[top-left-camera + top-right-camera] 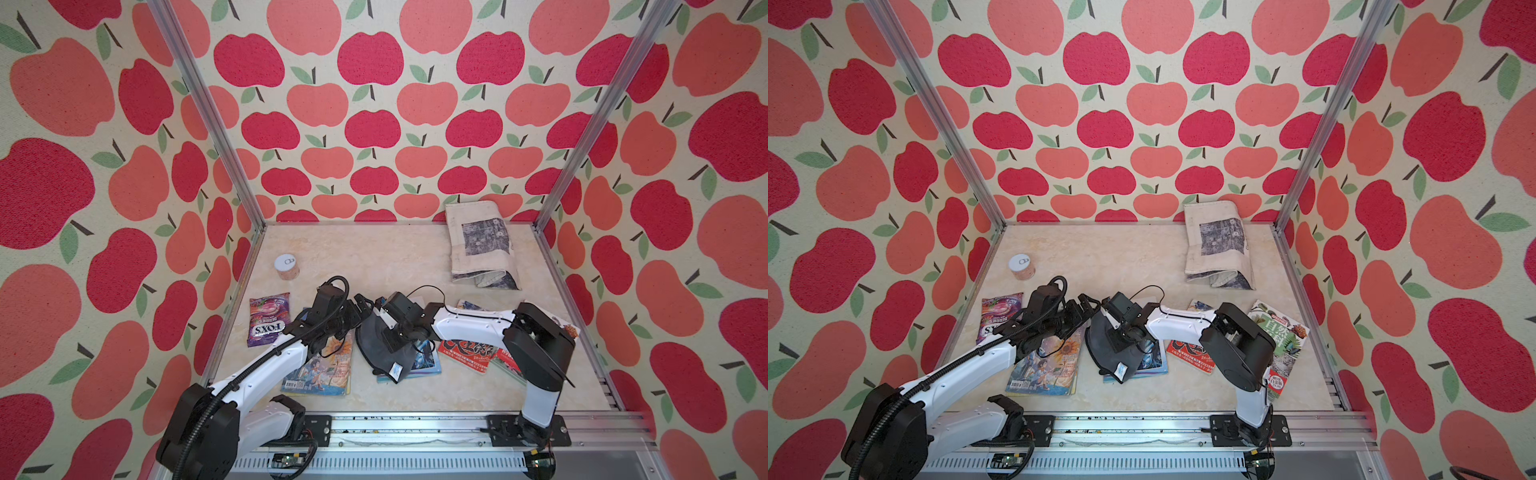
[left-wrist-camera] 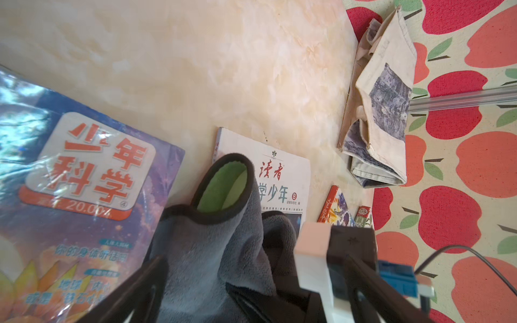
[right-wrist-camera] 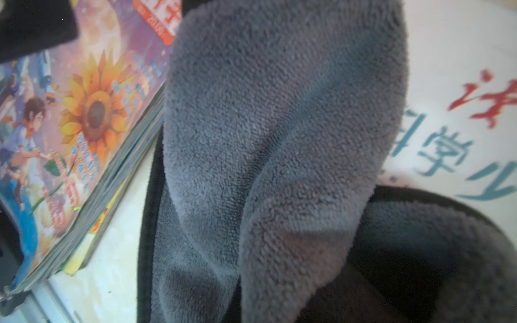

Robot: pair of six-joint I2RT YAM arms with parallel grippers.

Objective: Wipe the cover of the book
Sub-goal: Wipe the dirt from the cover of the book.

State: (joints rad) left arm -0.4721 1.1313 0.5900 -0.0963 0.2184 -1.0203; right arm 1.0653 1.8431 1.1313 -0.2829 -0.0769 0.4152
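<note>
— Book laid flat on the table: has its cover been wiped?
— Hardly, it is judged. Grey cloth is seen draped over it, clamped in the jaws of the right gripper; those of the left gripper are spread wide alongside. Sweeps across the cover are yet to be made.

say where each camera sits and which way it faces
Top views: high in front, looking down on the table; left gripper, right gripper show.
Left wrist: looks over grey cloth and white magazine; own fingers show.
Right wrist: close on grey cloth; own gripper unseen.
Shared: both wrist views show grey cloth, sunflower magazine.
</note>
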